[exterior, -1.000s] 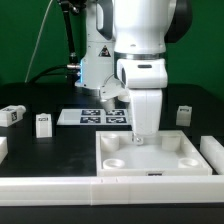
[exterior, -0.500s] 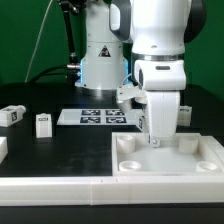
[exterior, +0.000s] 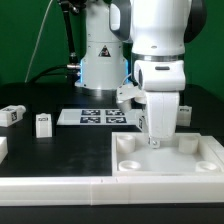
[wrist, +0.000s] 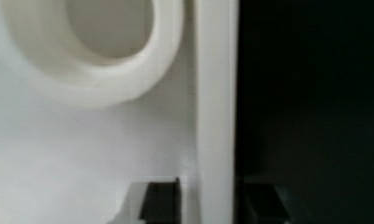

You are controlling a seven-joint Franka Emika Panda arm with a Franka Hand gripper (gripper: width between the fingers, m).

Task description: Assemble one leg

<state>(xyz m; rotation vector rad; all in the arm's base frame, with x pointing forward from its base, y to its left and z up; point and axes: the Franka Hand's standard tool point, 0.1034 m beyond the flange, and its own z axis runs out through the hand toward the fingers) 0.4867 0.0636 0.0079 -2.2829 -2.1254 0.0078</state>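
My gripper (exterior: pixel 154 142) is down on the far rim of the large white square tray-like piece (exterior: pixel 170 165), shut on that wall. In the wrist view the rim (wrist: pixel 212 90) runs between my two dark fingers (wrist: pixel 161 200), next to a round corner socket (wrist: pixel 86 40). Three legs, small white blocks with marker tags, stand on the black table. One leg (exterior: pixel 12 116) is at the exterior view's far left and a second (exterior: pixel 42 123) stands beside it. The third (exterior: pixel 184 114) is behind the tray on the right. None is in my gripper.
The marker board (exterior: pixel 93 117) lies flat behind the tray, near the robot base. A long white rail (exterior: pixel 55 186) runs along the front of the table. Another white piece (exterior: pixel 2 149) shows at the left edge.
Between one second and half a second ago, my gripper and the tray it holds slid toward the exterior view's right. Nothing has moved since.
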